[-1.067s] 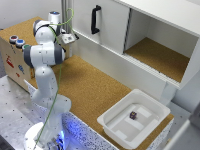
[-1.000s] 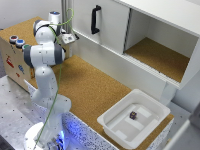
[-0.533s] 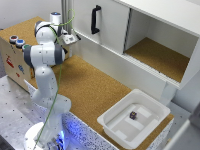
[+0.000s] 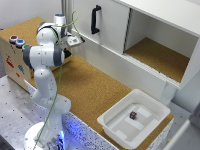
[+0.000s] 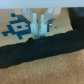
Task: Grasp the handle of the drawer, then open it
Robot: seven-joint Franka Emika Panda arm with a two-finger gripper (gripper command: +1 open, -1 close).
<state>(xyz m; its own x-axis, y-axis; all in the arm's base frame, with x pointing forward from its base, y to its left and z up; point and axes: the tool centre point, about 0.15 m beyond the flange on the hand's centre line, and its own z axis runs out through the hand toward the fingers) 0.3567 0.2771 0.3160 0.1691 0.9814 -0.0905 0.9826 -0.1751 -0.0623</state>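
The arm has shifted right and slightly down over the last second, drawing the drawer out of the wooden box. In the wrist view the handle (image 5: 45, 46), a black bar, runs across right under the gripper (image 5: 42, 30), whose jaws are shut on nothing. The drawer (image 4: 14, 64) front sits at the gripper, beside the white cabinet (image 4: 107, 27). The handle is not grasped yet; next would be keeping the shut jaws hooked inside the drawer front and pulling it further outward.
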